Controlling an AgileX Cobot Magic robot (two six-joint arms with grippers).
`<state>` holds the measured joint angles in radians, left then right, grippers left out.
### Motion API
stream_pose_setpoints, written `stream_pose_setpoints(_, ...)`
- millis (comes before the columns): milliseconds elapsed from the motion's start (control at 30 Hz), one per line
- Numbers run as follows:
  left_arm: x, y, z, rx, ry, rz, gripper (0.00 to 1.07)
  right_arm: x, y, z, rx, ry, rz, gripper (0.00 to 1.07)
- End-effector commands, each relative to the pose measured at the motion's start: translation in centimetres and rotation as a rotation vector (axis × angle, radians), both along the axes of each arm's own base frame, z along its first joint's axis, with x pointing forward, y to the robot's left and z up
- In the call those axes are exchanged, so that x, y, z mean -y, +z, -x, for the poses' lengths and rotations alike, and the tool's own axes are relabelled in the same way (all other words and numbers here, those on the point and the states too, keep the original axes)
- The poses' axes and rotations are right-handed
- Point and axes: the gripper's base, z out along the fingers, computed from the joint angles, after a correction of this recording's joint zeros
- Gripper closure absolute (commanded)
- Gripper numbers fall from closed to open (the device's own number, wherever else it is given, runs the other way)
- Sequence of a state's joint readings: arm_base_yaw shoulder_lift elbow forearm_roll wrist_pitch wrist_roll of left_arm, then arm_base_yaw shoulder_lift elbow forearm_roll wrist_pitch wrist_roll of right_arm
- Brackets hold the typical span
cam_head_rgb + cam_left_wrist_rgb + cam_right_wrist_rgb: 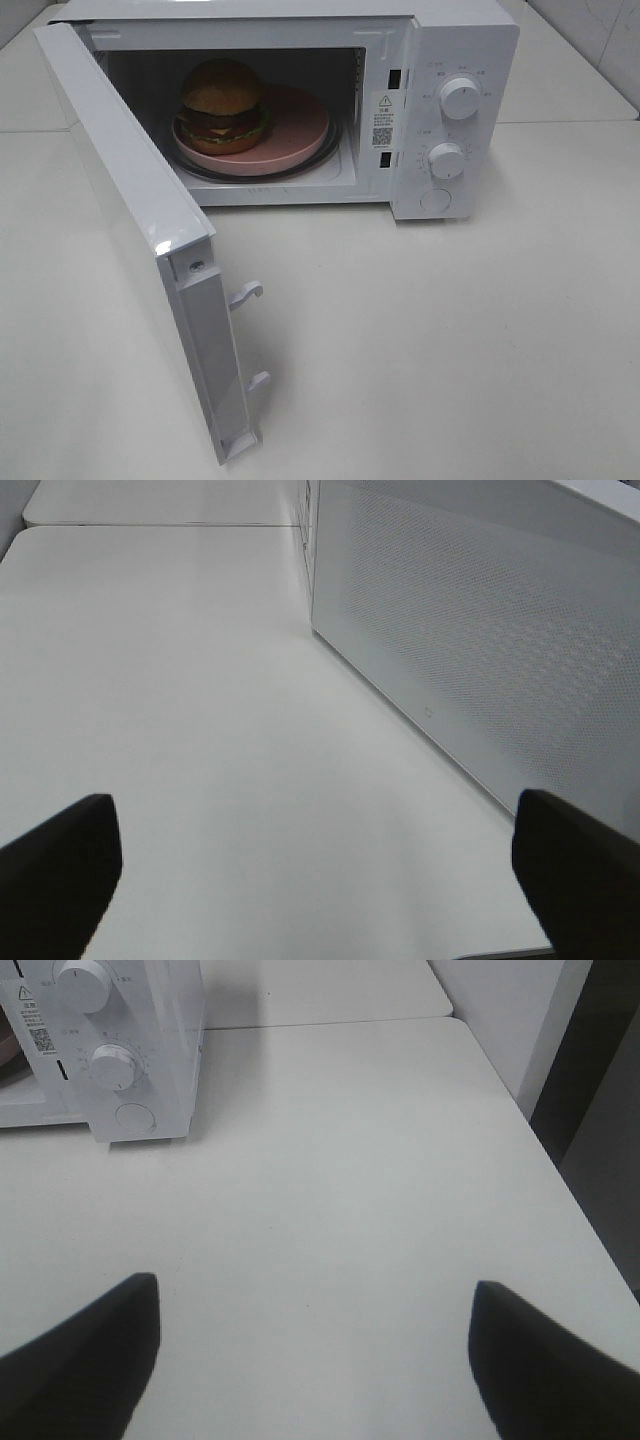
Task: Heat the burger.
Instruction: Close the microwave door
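Burger [222,103] on pink plate [300,128] inside microwave [485,45], door [120,190] open, left pincer [312,810] and right pincer [315,1290] both spread

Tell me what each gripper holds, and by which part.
Nothing: the left gripper and the right gripper stand open and empty; the burger sits on its plate inside the microwave.

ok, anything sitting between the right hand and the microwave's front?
Nothing. Only bare white tabletop lies between the right hand and the microwave's control panel, as the right wrist view shows.
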<state>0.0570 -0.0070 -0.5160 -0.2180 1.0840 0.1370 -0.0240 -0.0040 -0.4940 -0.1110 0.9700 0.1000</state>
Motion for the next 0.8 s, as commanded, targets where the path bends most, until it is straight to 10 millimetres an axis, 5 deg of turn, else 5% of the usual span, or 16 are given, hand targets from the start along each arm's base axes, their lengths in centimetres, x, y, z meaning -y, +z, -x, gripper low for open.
stream_pose_setpoints(33,0.0,0.1,0.1,0.025,0.0,0.004,0.09,0.0,0.0,0.5,0.04,-0.004,0.009,0.31)
stream_pose_setpoints(433,0.1,0.1,0.1,0.027,0.002,0.014,0.09,0.0,0.0,0.5,0.04,-0.004,0.009,0.31)
stream_pose_setpoints(633,-0.1,1.9,0.1,0.164,0.035,0.036,0.1,0.0,0.0,0.5,0.04,-0.004,0.009,0.31)
stream_pose_setpoints(800,-0.8,3.1,-1.3,0.25,0.088,-0.007,0.26,0.0,0.0,0.5,0.04,-0.004,0.009,0.31)
